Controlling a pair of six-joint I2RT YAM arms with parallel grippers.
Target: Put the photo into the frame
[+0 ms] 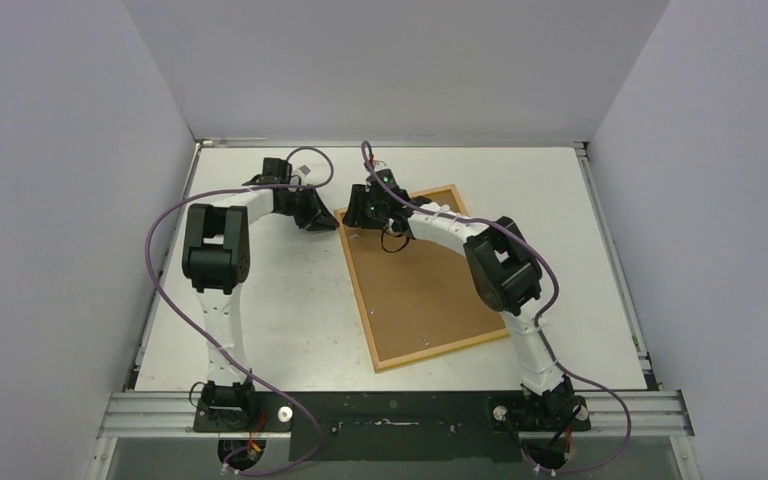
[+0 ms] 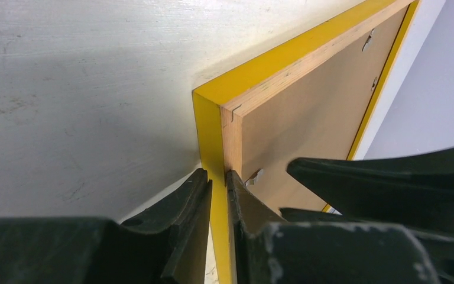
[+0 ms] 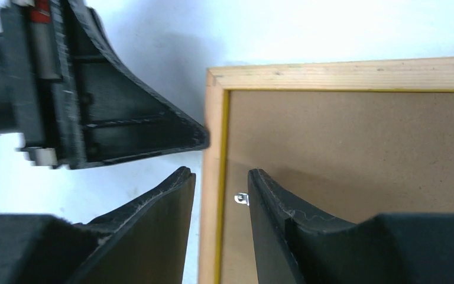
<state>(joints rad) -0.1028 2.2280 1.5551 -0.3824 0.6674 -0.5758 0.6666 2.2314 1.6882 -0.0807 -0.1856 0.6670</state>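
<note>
One frame [image 3: 343,75] lies face down on the white desk [image 1: 260,320], right of centre, with its single brown backing board [image 1: 415,290] facing up. Both claws crowd its far left corner, close beside each other. The left claw [image 2: 219,177] is narrow, pinching the frame's yellow edge. The right claw [image 3: 221,174] stands partly open astride the same rail, with a gap on either side. The right arm reaches over the board. Three small metal tabs [image 2: 253,176] show along the board's edges.
</note>
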